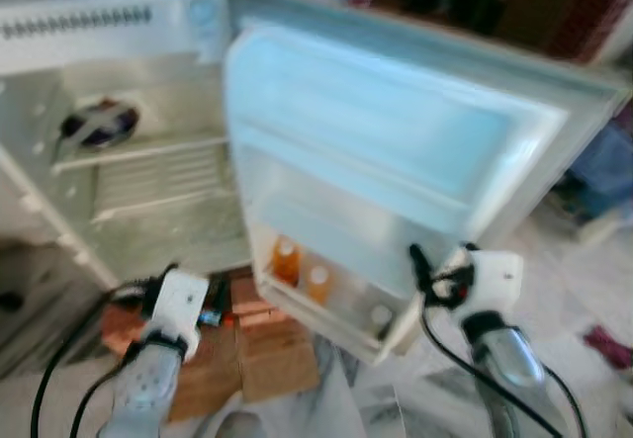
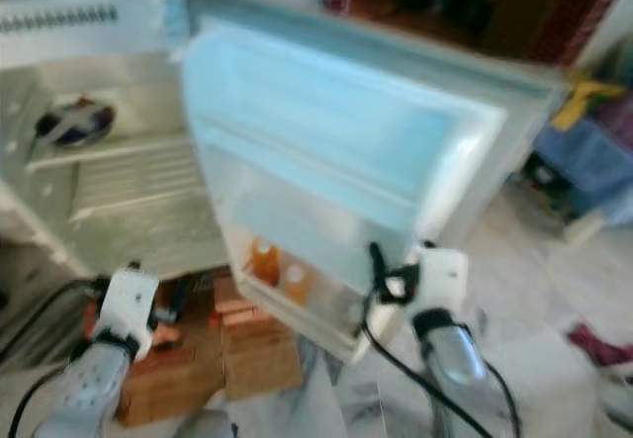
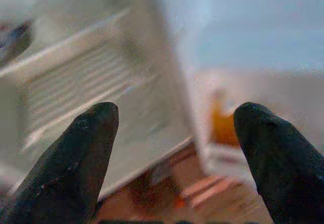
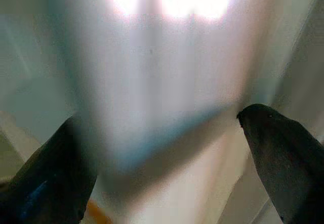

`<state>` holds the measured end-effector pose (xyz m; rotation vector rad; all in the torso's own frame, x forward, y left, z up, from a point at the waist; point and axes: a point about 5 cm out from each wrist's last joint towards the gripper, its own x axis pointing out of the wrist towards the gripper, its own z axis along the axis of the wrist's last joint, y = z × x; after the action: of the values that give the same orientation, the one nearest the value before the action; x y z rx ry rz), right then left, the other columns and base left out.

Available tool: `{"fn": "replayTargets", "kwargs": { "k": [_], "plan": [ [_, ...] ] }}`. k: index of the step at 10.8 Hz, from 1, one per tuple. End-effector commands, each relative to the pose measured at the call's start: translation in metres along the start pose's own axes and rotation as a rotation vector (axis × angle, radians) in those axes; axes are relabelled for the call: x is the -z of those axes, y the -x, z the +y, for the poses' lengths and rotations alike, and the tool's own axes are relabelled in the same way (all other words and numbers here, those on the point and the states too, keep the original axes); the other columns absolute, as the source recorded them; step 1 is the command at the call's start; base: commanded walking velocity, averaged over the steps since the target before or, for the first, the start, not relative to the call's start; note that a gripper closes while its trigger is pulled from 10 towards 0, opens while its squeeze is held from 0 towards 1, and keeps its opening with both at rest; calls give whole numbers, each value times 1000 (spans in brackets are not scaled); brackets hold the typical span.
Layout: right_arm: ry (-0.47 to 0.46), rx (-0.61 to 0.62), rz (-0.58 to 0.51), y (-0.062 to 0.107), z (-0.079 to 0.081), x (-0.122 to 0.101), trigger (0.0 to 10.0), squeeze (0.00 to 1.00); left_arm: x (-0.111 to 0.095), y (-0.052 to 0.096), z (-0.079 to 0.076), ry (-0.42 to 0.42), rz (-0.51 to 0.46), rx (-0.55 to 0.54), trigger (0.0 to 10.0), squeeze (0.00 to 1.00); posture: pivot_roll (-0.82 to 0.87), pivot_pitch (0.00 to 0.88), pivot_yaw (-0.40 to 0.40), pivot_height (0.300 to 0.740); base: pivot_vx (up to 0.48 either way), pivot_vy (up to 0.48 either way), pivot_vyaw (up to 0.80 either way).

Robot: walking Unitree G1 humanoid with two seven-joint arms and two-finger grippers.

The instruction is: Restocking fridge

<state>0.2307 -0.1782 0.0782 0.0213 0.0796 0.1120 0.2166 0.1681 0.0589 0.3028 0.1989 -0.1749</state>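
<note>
Fridge (image 1: 148,191), door (image 1: 396,151) swung wide.
Two orange bottles (image 1: 300,270) in door rack (blurred); left gripper (image 3: 174,148) and right gripper (image 4: 167,163) both spread, empty.

The fridge (image 1: 148,201) stands open before the robot, its cabinet to the left and its door (image 1: 396,131) swung out to the right. Inside the cabinet a wire shelf (image 1: 158,171) crosses the middle, and a dark rounded item (image 1: 99,124) (too blurred to identify) rests on it at the left. Low in the door, a rack (image 1: 336,321) holds two bottles (image 1: 287,260) side by side, with a small capped container (image 1: 382,315) further right in the same rack. Boxes (image 1: 257,349) sit on the floor below the cabinet. The left claw (image 3: 172,148) is near these boxes; the right claw (image 4: 167,163) is just beside the door's lower outer edge.
</note>
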Motion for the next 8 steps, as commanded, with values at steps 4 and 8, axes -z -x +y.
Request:
{"fn": "replayTargets", "kwargs": {
  "k": [4,8],
  "plan": [
    [7,-45,-37,-20,4,-12,10000,0,-9,-8,-12,43,-54,69,10000,0,99,0,-38,740,0,0,0],
    [35,-81,-73,-32,13,-20,10000,0,-16,-19,-19,26,-67,98,10000,0,95,0,-40,740,-77,0,0]
  ]
}}
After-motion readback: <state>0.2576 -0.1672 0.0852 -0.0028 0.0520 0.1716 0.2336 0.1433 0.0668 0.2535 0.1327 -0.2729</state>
